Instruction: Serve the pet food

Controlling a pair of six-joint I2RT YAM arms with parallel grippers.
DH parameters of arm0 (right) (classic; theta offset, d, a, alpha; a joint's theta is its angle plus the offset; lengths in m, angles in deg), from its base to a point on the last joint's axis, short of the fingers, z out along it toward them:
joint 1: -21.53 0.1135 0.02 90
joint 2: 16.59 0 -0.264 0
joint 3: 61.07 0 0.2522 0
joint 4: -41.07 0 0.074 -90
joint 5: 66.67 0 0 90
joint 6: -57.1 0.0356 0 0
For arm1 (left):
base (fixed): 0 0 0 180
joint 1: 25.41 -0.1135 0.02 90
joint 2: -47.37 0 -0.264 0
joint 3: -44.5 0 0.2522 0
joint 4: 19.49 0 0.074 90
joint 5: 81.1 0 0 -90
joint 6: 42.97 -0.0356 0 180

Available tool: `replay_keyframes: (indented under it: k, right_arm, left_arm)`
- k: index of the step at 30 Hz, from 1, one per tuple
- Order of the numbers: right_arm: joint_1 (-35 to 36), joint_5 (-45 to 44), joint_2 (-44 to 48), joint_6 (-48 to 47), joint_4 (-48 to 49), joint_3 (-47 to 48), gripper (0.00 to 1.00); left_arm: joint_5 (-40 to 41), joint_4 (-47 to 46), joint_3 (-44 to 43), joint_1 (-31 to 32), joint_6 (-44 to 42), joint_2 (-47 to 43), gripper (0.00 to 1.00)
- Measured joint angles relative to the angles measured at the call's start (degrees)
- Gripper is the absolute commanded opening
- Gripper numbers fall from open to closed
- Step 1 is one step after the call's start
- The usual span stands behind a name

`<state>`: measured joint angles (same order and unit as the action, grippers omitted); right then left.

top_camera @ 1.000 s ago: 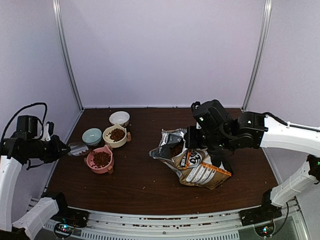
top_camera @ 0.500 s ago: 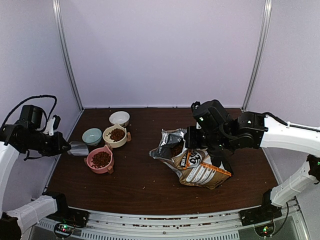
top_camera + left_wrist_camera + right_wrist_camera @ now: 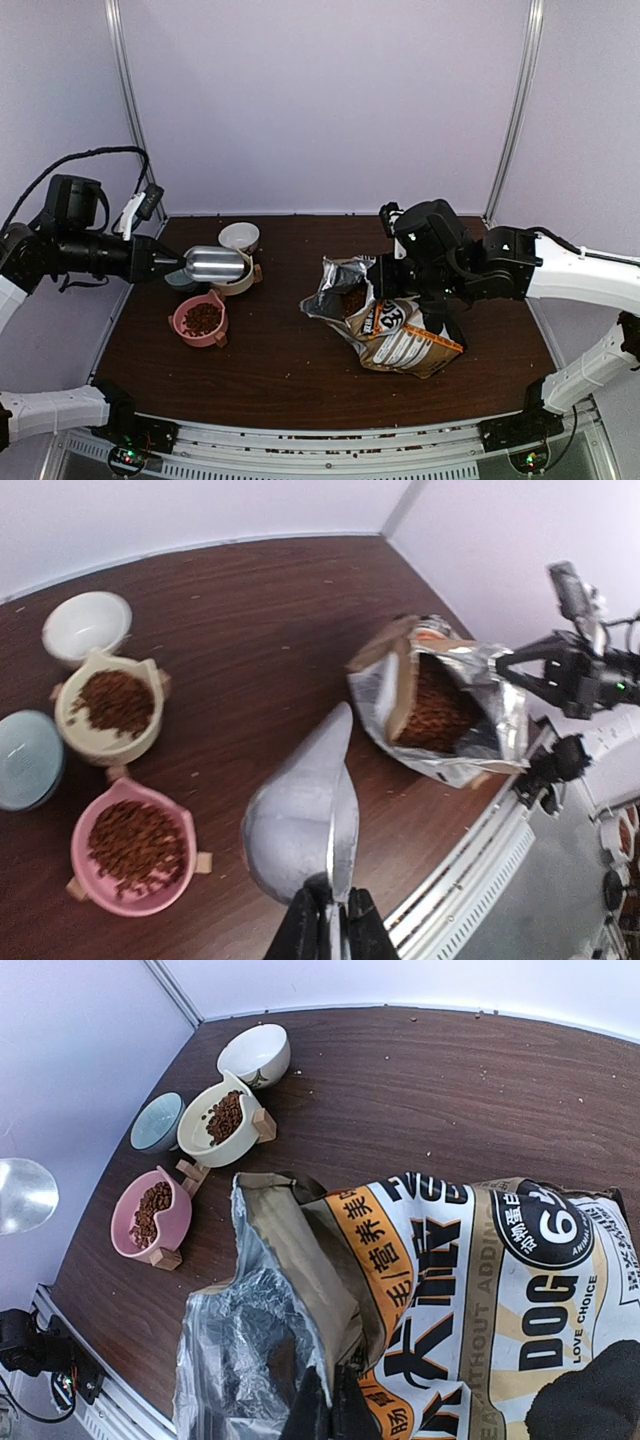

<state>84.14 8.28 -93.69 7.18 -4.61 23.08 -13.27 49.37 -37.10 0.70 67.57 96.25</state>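
Note:
The pet food shows as brown kibble in the pink bowl point(image 3: 135, 842), in the cream bowl point(image 3: 112, 700) and inside the open foil bag point(image 3: 440, 695). My left gripper point(image 3: 330, 925) is shut on the handle of a silver metal scoop point(image 3: 300, 825). It holds the scoop in the air over the bowls point(image 3: 213, 265), turned on edge; its inside is hidden. My right gripper point(image 3: 331, 1405) is shut on the upper rim of the bag point(image 3: 470, 1290) and holds its mouth open toward the bowls. The bag lies right of centre point(image 3: 405, 340).
An empty blue bowl point(image 3: 25, 760) and an empty white bowl point(image 3: 88, 625) stand beside the filled ones at the table's far left. Stray kibble crumbs lie on the dark wood. The table's front rail point(image 3: 330, 450) and side walls bound the space.
My left arm has risen and swung right, carrying the scoop from low beside the blue bowl to above the bowls. The right arm and the bag have barely moved.

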Motion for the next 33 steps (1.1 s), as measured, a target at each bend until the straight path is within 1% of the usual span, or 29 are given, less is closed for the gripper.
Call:
replay_keyframes:
  k: [4,8,13,17,20,25,28,33]
  right_arm:
    - [0.79,0.28,-0.5,-1.22,0.0,0.39,0.0]
    - [1.84,0.26,-1.4,-1.29,0.17,0.68,0.0]
    - [2.8,0.2,-2.34,-1.33,0.2,1.53,0.0]
    - [3.52,-0.17,-3.06,-1.38,0.13,2.03,0.0]
    - [4.07,-0.55,-3.93,-1.44,-0.02,2.93,0.0]
    - [4.94,-1.79,-4.48,-1.51,-0.35,3.52,0.0]
    - [5.09,-2.08,-4.48,-1.14,-0.61,3.52,0.0]
    - [5.2,-3.45,-4.0,-0.15,-0.94,3.45,0.0]
  left_arm:
    - [-1.92,-8.04,-0.44,9.81,2.32,5.4,0.0]
    - [-2.6,-15.43,-0.17,15.45,4.81,11.34,0.0]
    - [-1.14,-19.47,0.76,19.58,5.95,16.72,0.0]
    - [3.58,-21.73,0.68,23.12,6.4,22.6,0.0]
    - [8.5,-22.34,-1.25,25.9,7.04,29.86,0.0]
    - [16.85,-23.8,-7.34,30.93,8.7,43.82,0.0]
    - [17.86,-26.93,-9.9,31.98,9.03,49.77,0.0]
    - [14.95,-32.04,-11.74,32.35,9.6,53.9,0.0]
